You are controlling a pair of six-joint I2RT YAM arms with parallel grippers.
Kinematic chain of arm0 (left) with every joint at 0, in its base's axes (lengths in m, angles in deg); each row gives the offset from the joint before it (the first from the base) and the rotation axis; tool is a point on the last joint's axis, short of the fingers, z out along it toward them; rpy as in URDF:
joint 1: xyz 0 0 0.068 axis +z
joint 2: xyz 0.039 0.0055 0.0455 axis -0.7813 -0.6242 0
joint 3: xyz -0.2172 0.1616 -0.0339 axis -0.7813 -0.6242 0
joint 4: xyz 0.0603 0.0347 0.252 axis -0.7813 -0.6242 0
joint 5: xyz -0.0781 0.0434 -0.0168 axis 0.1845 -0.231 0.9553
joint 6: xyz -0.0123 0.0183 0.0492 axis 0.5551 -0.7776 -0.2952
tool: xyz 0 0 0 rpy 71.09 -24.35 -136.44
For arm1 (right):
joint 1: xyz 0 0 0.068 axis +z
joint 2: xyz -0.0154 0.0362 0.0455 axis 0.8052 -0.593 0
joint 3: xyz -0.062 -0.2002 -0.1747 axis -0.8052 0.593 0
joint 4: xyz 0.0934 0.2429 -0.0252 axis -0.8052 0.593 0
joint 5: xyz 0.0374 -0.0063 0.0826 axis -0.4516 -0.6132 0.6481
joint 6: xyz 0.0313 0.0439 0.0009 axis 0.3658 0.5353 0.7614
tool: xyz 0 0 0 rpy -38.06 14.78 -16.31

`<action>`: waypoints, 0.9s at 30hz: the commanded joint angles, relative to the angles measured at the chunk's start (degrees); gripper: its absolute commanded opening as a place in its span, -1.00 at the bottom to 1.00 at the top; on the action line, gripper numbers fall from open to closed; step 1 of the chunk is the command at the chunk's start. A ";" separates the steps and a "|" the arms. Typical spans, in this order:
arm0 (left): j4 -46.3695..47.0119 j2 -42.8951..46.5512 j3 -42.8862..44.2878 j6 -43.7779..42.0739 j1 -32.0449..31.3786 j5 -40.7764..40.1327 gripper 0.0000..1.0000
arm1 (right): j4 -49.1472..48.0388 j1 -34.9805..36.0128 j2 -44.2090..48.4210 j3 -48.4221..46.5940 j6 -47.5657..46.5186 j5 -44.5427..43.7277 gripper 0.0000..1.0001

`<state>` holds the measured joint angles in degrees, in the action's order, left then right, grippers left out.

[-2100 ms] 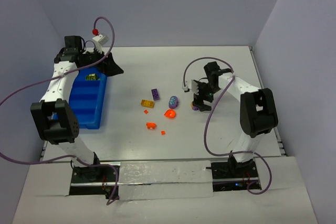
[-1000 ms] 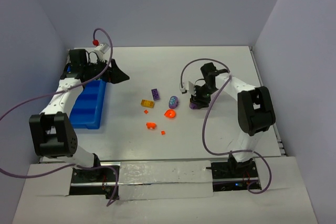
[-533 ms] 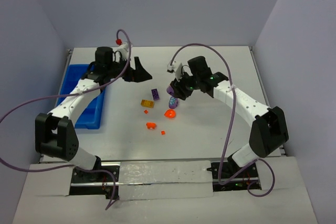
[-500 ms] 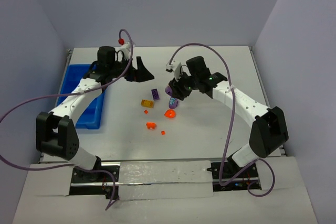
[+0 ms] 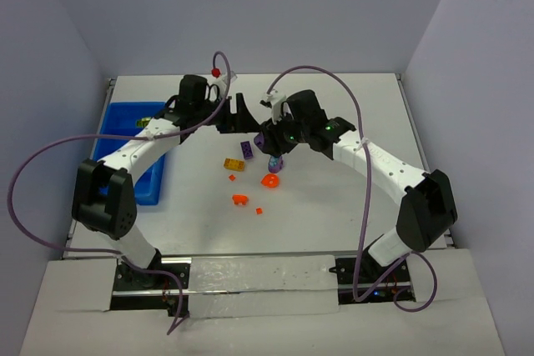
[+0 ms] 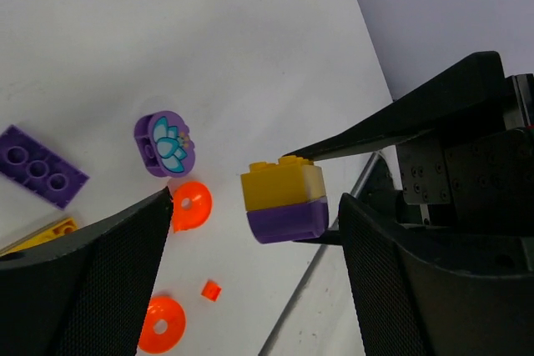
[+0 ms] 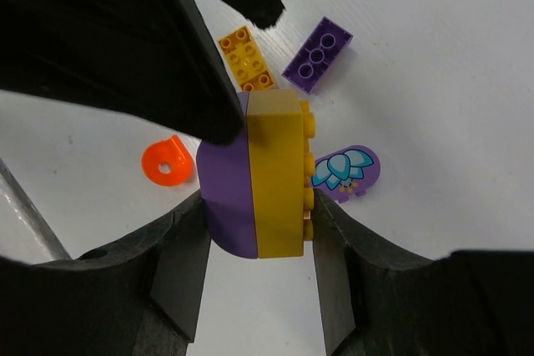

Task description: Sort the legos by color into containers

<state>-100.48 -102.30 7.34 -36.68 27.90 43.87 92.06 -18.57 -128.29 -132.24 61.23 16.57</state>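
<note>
My right jaws were closed on the two-tone brick (image 6: pixel 284 202), yellow over purple. They pinched it by two opposite faces and held it in the air above the worktop (image 5: pixel 350 114), so the other faces were left bare. My left jaws stood wide apart with nothing in them. In the left wrist view one finger lay on each side of the brick, with a gap either way and no contact.

I judge this was a meeting of the two arms over one piece. The blue tray (image 5: pixel 143 183) lay at the left edge of the worktop, close to my left arm and well apart from my right, so a hand-over would make sense. The brick's two colours might also call for pulling it apart, which needs both pairs of jaws.

Below it, unsorted on the worktop, lay the purple plate (image 6: pixel 42 166), the round purple piece (image 6: pixel 165 143) with a flower print, an orange ring (image 6: pixel 191 204) and a yellow plate (image 7: pixel 245 60).
</note>
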 commanded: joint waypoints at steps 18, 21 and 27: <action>6.03 -3.24 -1.93 6.11 -1.93 13.89 -0.02 | -3.74 0.95 0.87 -1.81 -0.44 -3.83 -1.00; 6.39 -3.66 -1.77 6.57 -1.84 14.64 -0.21 | -3.72 0.97 1.13 -1.46 -0.70 -3.50 -1.00; 1.59 -4.03 -0.35 0.99 -1.59 12.22 -1.00 | -1.01 0.97 1.81 -1.58 -2.39 0.31 0.79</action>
<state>-97.02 -105.81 5.46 -31.76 26.59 54.73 91.50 -17.88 -128.29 -132.28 60.66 14.22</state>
